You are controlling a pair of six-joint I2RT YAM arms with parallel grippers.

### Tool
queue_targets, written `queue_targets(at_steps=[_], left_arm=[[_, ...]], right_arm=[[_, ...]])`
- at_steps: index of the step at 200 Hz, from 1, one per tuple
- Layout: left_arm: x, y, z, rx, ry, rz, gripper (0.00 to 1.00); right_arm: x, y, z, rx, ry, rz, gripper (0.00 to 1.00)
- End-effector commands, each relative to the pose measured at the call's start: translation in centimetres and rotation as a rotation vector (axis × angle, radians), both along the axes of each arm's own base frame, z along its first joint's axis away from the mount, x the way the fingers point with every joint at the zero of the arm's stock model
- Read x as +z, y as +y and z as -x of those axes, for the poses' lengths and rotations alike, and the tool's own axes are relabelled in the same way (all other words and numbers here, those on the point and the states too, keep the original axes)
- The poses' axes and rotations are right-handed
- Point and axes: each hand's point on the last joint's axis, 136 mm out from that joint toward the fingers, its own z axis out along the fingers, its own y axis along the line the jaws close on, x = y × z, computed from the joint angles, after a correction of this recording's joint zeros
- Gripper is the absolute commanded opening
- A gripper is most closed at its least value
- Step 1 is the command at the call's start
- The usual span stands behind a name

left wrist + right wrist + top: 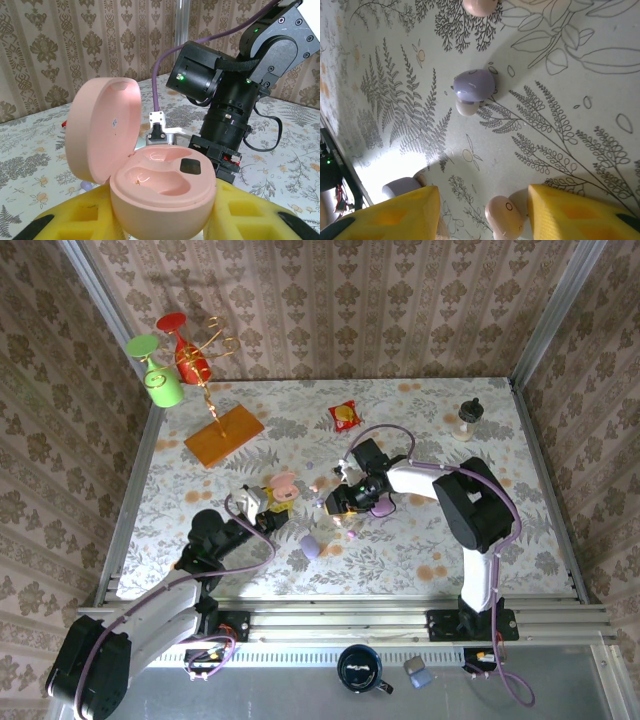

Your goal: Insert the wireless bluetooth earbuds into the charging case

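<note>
Top view. The table [450, 550] has a flowered cloth, with walls at its left, far and right edges.
- Far-left corner: a wooden board [224, 435] with a wire stand that carries a green glass [158, 383] and a red glass [190, 358].
- Far edge, middle: a red packet [344, 416].
- Far-right corner: a small bottle [468, 418].
- Left of the table's middle: I see the left gripper [262, 502] clamped on a pink case [284, 484].
- Table's middle: the right gripper [338, 505], just beside the left one.
- Toward the near edge, between the arms: a lilac case [310, 548].
- Open cloth: along the left edge and in the near-right corner.

Left wrist view. The yellow fingers [250, 215] press both sides of the pink case. Its lid is hinged up, and the moulded wells are open to view. The right arm's black wrist [225, 115] stands close behind the case and crowds that side.

Right wrist view. The yellow fingers [580, 215] are spread wide and grip nothing.
- A pinkish earbud [502, 217] lies on the cloth between them.
- A purple earbud [474, 86] lies farther out, with a pale piece touching it and bare cloth all round.
</note>
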Motion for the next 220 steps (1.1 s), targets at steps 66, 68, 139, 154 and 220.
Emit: queue_targets(at_steps=[66,68,139,154,220], left_arm=[[0.6,0.0,-0.1,-0.004,-0.033,0.002,0.24],[0.6,0.0,-0.1,-0.005,-0.033,0.002,0.24],[0.5,0.0,-0.1,-0.005,-0.033,0.000,0.24],[0.4,0.0,-0.1,-0.005,-0.031,-0.003,0.24],[0.4,0.0,-0.1,-0.007,-0.033,-0.005,0.24]], right_arm=[[-0.3,0.1,3.1,0.054,0.065,-0.062,0.40],[-0.4,0.1,3.1,0.055,0.066,-0.063,0.40],[-0.9,-0.2,3.9,0.075,0.084,-0.032,0.35],[-1.1,-0.2,4.1,0.080,0.087,-0.024,0.35],[-2.8,-1.0,4.4,0.124,0.050,0.106,0.28]])
